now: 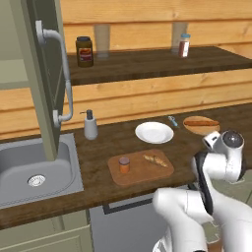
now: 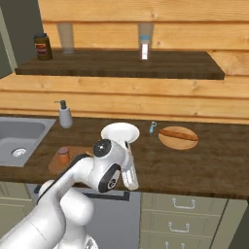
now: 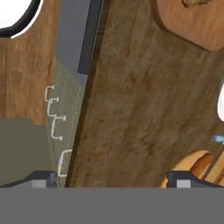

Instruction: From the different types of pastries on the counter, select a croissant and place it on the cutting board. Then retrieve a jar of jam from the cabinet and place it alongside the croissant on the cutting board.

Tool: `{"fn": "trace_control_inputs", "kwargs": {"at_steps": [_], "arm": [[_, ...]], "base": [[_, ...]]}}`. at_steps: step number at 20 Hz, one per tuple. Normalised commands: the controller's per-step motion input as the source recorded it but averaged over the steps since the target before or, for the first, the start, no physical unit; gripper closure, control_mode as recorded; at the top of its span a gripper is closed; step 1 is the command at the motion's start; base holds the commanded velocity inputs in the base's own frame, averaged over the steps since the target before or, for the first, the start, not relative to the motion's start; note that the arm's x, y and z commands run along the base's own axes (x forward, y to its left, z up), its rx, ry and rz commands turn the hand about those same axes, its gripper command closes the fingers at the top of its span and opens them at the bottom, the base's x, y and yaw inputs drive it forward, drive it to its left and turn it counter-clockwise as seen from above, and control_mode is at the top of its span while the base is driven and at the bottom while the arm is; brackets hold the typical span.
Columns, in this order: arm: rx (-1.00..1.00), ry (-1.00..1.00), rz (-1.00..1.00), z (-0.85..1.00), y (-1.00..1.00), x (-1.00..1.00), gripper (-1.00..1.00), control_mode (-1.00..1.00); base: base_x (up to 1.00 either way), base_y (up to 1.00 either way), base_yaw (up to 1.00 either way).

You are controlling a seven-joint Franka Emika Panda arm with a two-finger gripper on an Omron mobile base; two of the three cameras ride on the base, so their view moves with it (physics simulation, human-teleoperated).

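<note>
Dark wooden planks form the desk (image 1: 98,147), which runs under a pale timber wall with a shelf (image 1: 147,64) above it. On the desk's front part, close to its front edge, lies the cutting board (image 1: 140,170), a rounded brown slab. The croissant (image 1: 155,160) rests on the board's right half, a slim golden piece whose long axis runs slantwise, one end toward the board's back left and the other toward its front right. The jam jar (image 1: 124,164) stands upright on the board's left half, apart from the croissant.

Behind the board, toward the desk's back edge, sits a white plate (image 1: 154,132), and to its right a round wooden plate (image 1: 201,125) carries a long pastry lying crosswise; a small blue item (image 1: 173,121) lies between the two. A soap dispenser (image 1: 90,125) stands beside the sink (image 1: 29,172) at the desk's left end. On the shelf are a dark jar (image 1: 84,51) and a small shaker (image 1: 184,46).

The arm folds low in front of the desk. In the hand view the fingers (image 3: 183,178) stand wide apart with nothing between them, hanging over the desk's front edge above the drawers (image 3: 57,127).
</note>
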Motion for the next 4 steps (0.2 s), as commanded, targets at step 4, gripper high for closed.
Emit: {"fn": "trace_control_inputs", "kwargs": {"at_steps": [4], "arm": [[0.03,0.08,-0.13,0.0,-0.27,-0.33,-1.0,-1.0]], "base": [[0.0,0.0,0.0]]}}
